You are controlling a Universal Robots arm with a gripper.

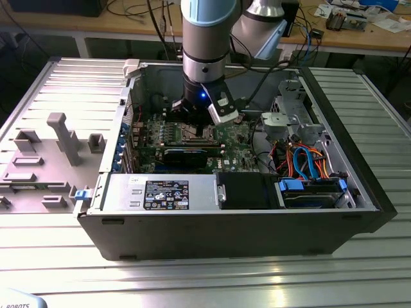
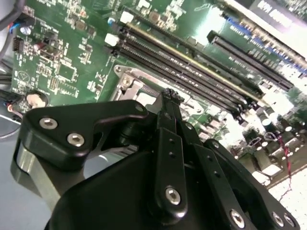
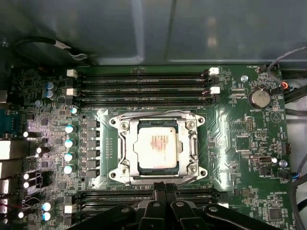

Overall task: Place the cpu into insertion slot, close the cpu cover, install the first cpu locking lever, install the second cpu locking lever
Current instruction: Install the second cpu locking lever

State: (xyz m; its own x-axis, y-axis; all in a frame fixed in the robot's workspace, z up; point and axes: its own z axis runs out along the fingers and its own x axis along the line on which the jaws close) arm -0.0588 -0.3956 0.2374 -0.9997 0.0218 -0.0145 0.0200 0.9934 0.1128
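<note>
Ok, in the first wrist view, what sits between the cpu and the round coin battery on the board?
In the first wrist view, the cpu cover frame edge, then green board with small components, lie between the cpu and the coin battery.

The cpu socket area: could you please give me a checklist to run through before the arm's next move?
1. cpu seated flat in the insertion slot: ok.
2. cpu cover lowered around the cpu: ok, the chip shows through its cut-out.
3. Both locking levers latched: cannot tell.
4. gripper free of load: ok, closed with nothing between its tips in both wrist views.
5. Gripper clear of the motherboard: cannot tell; it sits beside the socket, over the memory slots.
</note>
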